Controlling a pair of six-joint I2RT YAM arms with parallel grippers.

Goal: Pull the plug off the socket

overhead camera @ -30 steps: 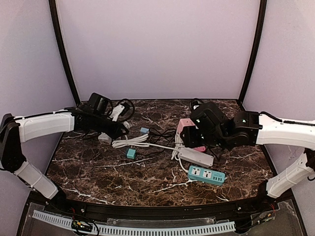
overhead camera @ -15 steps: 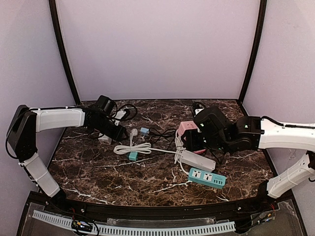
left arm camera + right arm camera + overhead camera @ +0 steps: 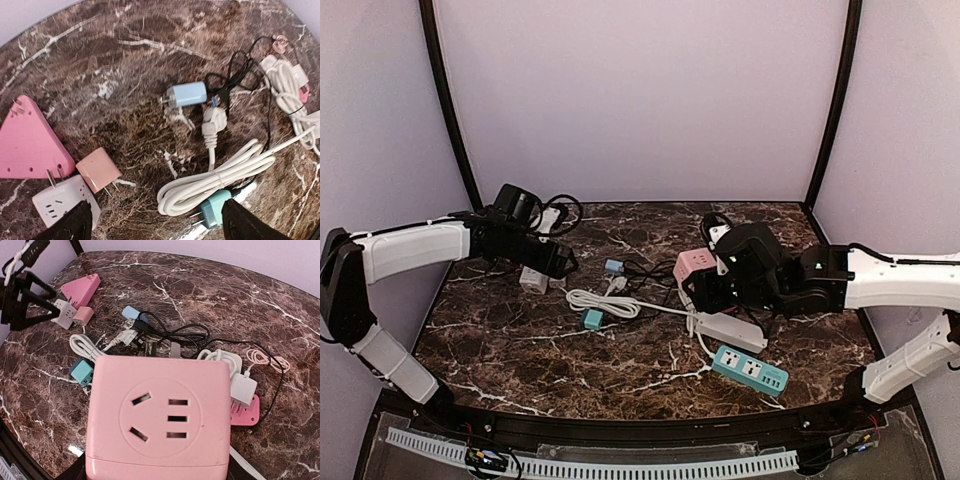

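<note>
Toward the worktop's right edge, the right hand [image 3: 705, 278] clamps a pink socket cube [image 3: 159, 412], its slotted face showing. The white plug [image 3: 214, 122] lies flat mid-worktop, loose on its bundled white cord [image 3: 220, 180]. Farther left, the left hand [image 3: 159, 222] gapes, grasping nothing.

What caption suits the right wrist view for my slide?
Close-up: pink cube socket, visible outlets empty, above a cable-strewn dark marble table.

The left claw [image 3: 156, 223] has opened, and the white plug [image 3: 212, 124] now lies free on the table [image 3: 125, 60].
</note>
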